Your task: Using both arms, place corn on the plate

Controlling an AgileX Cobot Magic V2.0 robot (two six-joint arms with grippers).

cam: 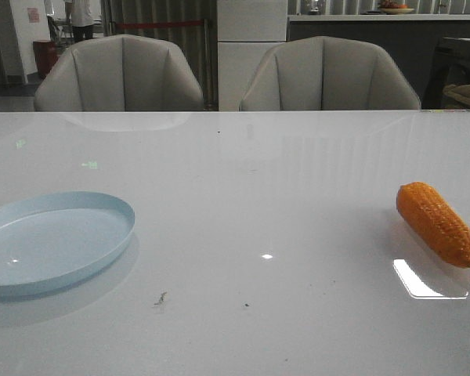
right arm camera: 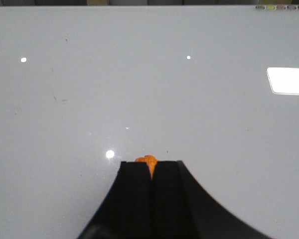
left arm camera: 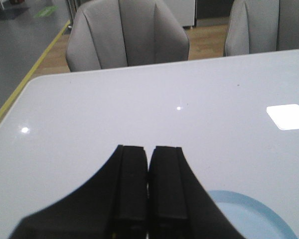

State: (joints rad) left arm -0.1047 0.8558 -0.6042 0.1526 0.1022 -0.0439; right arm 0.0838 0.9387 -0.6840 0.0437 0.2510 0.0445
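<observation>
The orange corn (cam: pixel 437 225) lies on its side on the white table at the right, its blunt tip pointing toward the front right. The pale blue plate (cam: pixel 55 239) sits at the left near the front edge, with nothing on it. Neither gripper shows in the front view. In the left wrist view my left gripper (left arm camera: pixel 149 149) is shut and empty, with part of the plate (left arm camera: pixel 261 219) beside its fingers. In the right wrist view my right gripper (right arm camera: pixel 152 163) is shut and holds nothing. A small bit of the corn (right arm camera: pixel 147 160) peeks out just past its fingertips.
Two grey chairs (cam: pixel 121 74) (cam: pixel 329 74) stand behind the table's far edge. A wide stretch of bare table (cam: pixel 258 204) separates plate and corn. Bright light reflections (cam: pixel 423 280) lie on the glossy top near the corn.
</observation>
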